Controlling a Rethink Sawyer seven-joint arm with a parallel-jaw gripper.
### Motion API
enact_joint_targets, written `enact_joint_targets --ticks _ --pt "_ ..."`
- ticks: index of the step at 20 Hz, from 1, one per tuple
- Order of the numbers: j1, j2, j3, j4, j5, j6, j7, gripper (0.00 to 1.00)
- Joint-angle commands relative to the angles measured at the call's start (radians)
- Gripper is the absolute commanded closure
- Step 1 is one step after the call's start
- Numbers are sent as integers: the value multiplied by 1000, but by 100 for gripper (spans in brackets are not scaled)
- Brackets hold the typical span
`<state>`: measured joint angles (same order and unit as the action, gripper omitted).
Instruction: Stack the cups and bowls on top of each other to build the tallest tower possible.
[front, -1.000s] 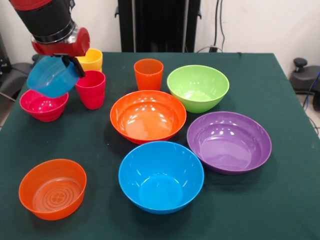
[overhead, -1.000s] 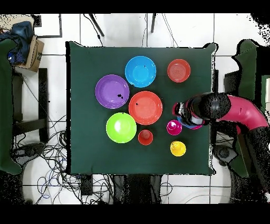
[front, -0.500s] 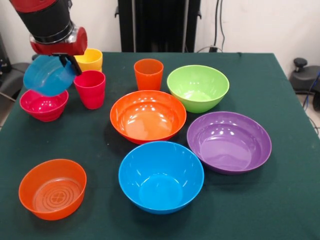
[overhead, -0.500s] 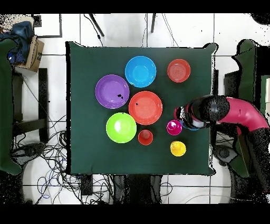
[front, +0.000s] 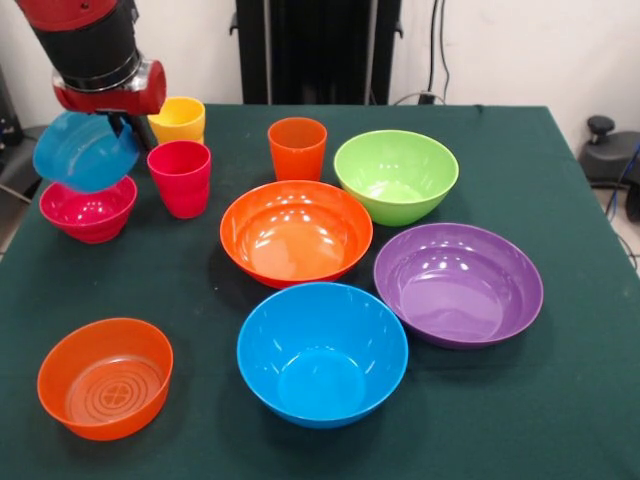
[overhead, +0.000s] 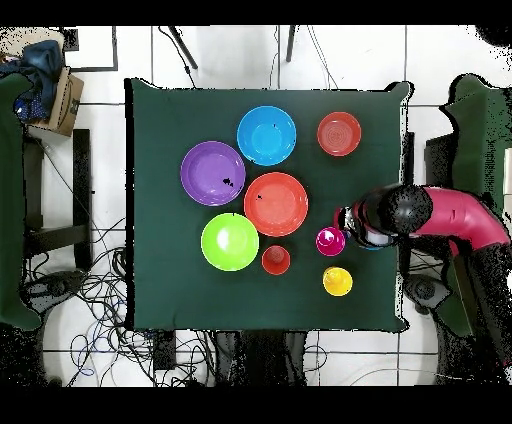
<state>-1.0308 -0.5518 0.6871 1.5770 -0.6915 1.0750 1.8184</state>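
Landmark = big orange bowl (front: 296, 231), mid desk (front: 560, 400). Nearest the camera: small translucent orange bowl (front: 105, 377) and blue bowl (front: 322, 352), both in front of it, w/ purple bowl (front: 458, 283) off to one side. All sit apart, upright, mouths up, none nested, so no tower yet; judging by that, everything's laid out singly for easy pick-up. Behind the landmark: lime bowl (front: 396, 175), orange cup (front: 297, 147), red-pink cup (front: 181, 177), yellow cup (front: 179, 118) furthest. Claw (front: 118, 125) grips the translucent blue bowl (front: 84, 151) by its rim, tilted, just above the magenta bowl (front: 87, 209), prob. to nest it there. Arm comes down steeply from above, wrist near vertical.
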Motion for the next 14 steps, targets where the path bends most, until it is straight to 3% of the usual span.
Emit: enact_joint_targets --ticks 1,14 --pt "20 82 -53 -17 -108 32 -286 100" --pt "11 124 -65 -49 -167 15 -295 100"
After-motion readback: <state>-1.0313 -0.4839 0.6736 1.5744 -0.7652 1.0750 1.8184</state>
